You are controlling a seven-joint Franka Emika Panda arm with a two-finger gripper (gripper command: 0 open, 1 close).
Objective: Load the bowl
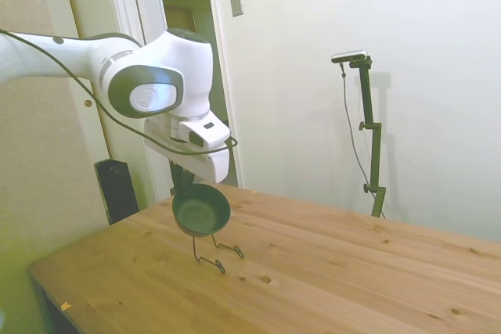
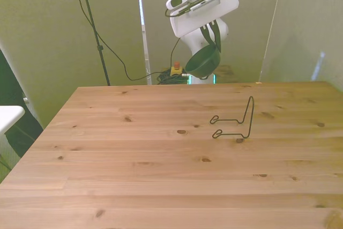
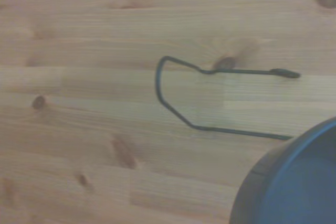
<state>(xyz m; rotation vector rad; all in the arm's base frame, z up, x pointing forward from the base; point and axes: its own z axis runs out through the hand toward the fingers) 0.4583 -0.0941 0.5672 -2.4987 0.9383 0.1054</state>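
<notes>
Bowl [image 2: 203, 61] held tilted above wire rack [image 2: 236, 123].

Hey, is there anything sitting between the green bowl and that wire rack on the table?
Nothing visible. The gripper holds the bowl tilted in the air, and only bare table lies around the wire rack.

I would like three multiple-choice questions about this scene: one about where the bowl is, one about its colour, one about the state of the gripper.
1. Where is the bowl?
A. Flat on the table
B. Held in the air above the table
C. Resting in the rack

2. What colour is the bowl?
A. Dark green
B. White
C. Red

3. What is the gripper doing?
A. Open, holding nothing
B. Shut on the rack
C. Shut on the bowl

Answers:
1 B, the bowl hangs tilted, clear of the wood.
2 A, both room views show it dark green.
3 C, the fingers clamp its rim.
</notes>
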